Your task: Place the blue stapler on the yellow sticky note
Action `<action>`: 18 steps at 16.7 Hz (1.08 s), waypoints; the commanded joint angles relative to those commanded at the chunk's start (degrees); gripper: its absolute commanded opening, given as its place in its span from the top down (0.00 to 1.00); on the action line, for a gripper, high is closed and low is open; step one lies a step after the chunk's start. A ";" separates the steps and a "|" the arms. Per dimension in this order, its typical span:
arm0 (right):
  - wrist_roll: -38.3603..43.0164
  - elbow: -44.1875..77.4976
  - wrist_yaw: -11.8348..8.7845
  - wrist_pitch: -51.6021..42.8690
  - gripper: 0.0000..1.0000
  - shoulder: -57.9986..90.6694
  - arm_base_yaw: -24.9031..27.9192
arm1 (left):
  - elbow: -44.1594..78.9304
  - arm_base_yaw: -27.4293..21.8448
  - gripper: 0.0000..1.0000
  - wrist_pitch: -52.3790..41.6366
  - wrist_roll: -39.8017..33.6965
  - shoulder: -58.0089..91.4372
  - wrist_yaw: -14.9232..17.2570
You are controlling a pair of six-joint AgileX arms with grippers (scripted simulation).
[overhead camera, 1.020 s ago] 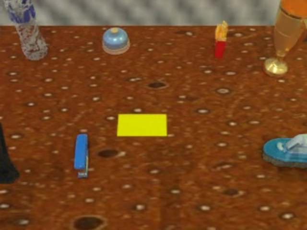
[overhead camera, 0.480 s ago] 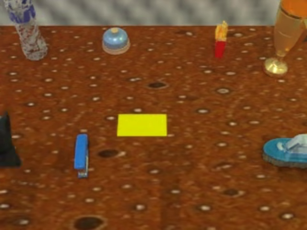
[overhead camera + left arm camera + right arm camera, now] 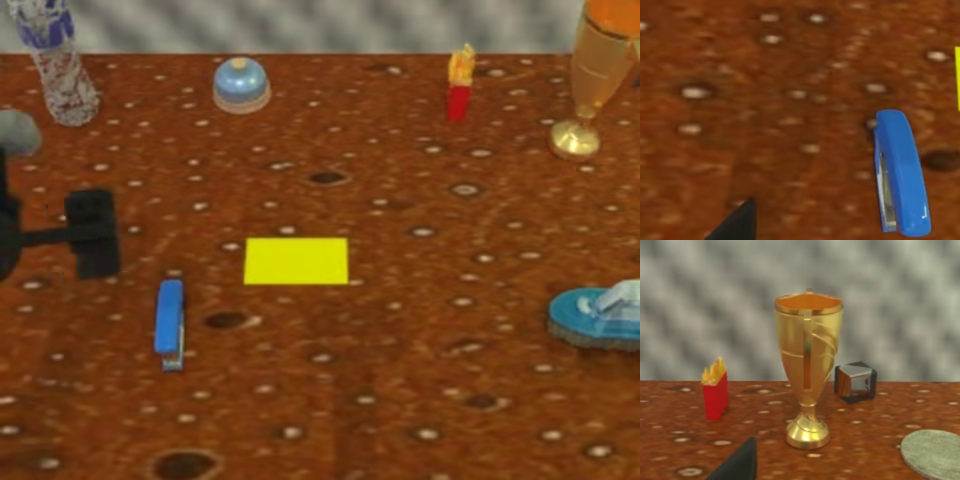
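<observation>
The blue stapler [image 3: 169, 322] is lying flat on the desk [image 3: 400, 330], long axis running front to back, silvery tip toward the near edge. It's sitting just left of and a bit nearer than the yellow sticky note [image 3: 296, 260], not touching it, with a gap of brown desk between them. Nothing is lying on the note.

The left end effector [image 3: 93, 233] is hovering up and to the left of the stapler, reaching in from the left edge, and it isn't holding anything. Its fingers are spread. In the left wrist view the stapler [image 3: 900, 170] is showing in full, with just a sliver of the note [image 3: 957, 77] at the edge.

Farther from the stapler: a blue-domed bell [image 3: 241, 84] at the back, a red fries box [image 3: 459, 82], a gold trophy [image 3: 592, 75], a teal scrub brush [image 3: 598, 315] far right, and a patterned bottle [image 3: 58, 60] at the back left corner.

The right arm isn't showing from above, and I can't tell how its end effector is set.
</observation>
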 joint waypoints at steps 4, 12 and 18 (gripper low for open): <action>0.00 0.00 0.00 0.00 0.00 0.00 0.00 | 14.69 -3.82 0.00 -11.94 -4.73 21.01 0.11; 0.00 0.00 0.00 0.00 0.00 0.00 0.00 | 33.63 -8.35 0.00 -24.92 -10.40 44.87 0.07; 0.00 0.00 0.00 0.00 0.00 0.00 0.00 | 34.30 -8.23 0.00 -25.27 -10.57 45.51 0.07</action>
